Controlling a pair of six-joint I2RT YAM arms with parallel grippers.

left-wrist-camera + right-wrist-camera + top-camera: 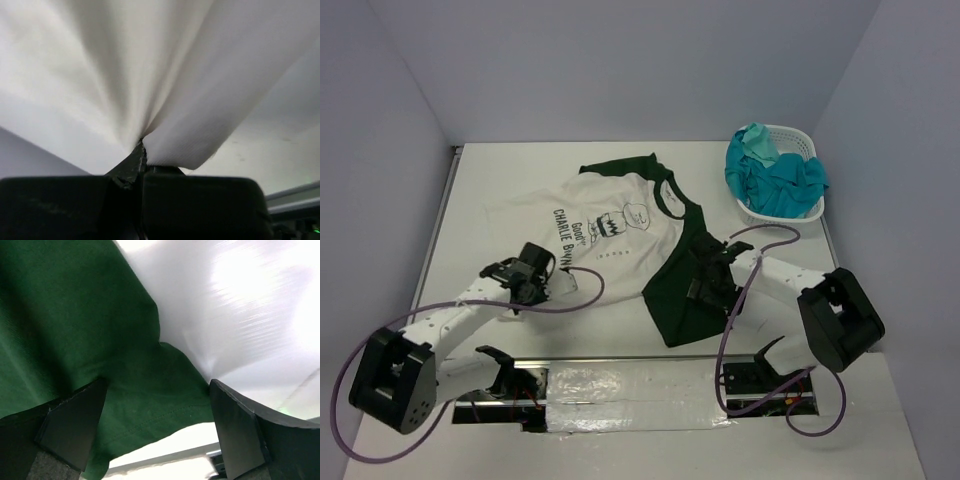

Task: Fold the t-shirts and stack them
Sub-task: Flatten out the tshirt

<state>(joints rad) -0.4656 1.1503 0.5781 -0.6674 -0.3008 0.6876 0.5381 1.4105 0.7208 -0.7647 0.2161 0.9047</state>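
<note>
white t-shirt [582, 205], dark print reading "Good ol' CHARLIE BROWN", smaller line nearby unreadable

White tee [200, 100]: matt, fine-ribbed cloth. Green tee [75, 315]: soft matt knit. Table [240, 305]: smooth, faintly glossy.

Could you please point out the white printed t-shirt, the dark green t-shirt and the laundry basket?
white printed t-shirt [610, 225], top external view, on the printed chest.
dark green t-shirt [670, 305], top external view, on its near hem area.
laundry basket [755, 214], top external view, on its near wall.
</note>
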